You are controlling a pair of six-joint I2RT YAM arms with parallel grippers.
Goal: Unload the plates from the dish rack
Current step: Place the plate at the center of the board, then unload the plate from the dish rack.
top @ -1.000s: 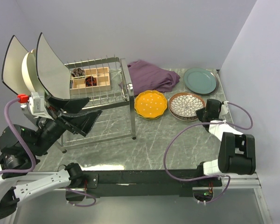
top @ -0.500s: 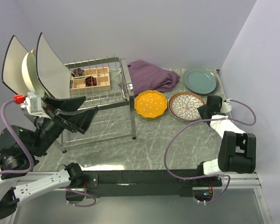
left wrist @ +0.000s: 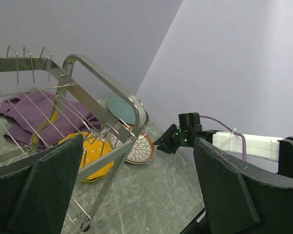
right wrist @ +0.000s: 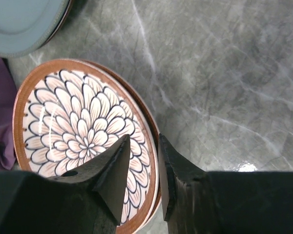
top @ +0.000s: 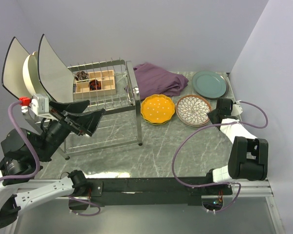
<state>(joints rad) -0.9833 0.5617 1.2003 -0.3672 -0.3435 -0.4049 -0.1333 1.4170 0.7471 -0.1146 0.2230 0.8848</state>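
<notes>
So the dish rack sits at the table's left rear, and it's got three plates standing on edge at its left end: a near white square plate, a cream round plate and a far white square plate. There's a wooden compartment box on its upper tier too. The left gripper hangs just in front of the rack, jaws spread wide, nothing in them. Over on the right side, the orange dotted plate, brown-patterned plate and teal plate lie flat, with a purple cloth bunched behind them. The right gripper is right over the patterned plate's right rim, open only a crack and not holding anything.
</notes>
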